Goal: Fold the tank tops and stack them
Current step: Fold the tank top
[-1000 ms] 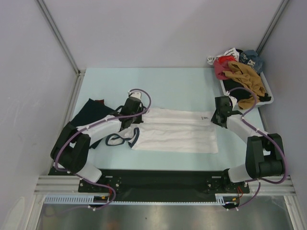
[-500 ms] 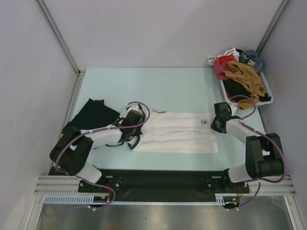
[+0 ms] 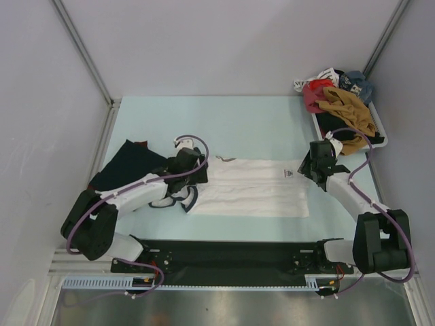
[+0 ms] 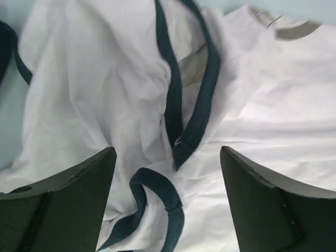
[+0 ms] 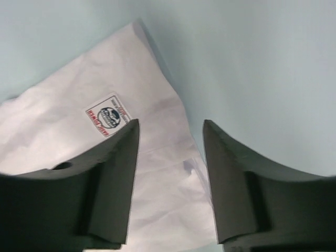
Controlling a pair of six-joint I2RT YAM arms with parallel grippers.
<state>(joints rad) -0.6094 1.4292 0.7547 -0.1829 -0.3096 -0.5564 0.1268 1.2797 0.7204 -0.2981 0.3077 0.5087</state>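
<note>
1. Count: two tank tops, two grippers, one white basket heaped with mixed clothes.
2. White tank top: on the pale table, left of the basket and nearer the arm bases. It is folded into a long flat band.
3. Its soft, wrinkled cloth has navy trim bunched in loops at the end away from the basket. A small printed label sits at the basket-side end.
4. Dark navy tank top: furthest from the basket, beyond the white one, lying folded flat.
5. Left gripper: fingers spread, nothing between them, over the trim loops.
6. Right gripper: fingers spread and empty, just in front of the basket, over the label corner.
</note>
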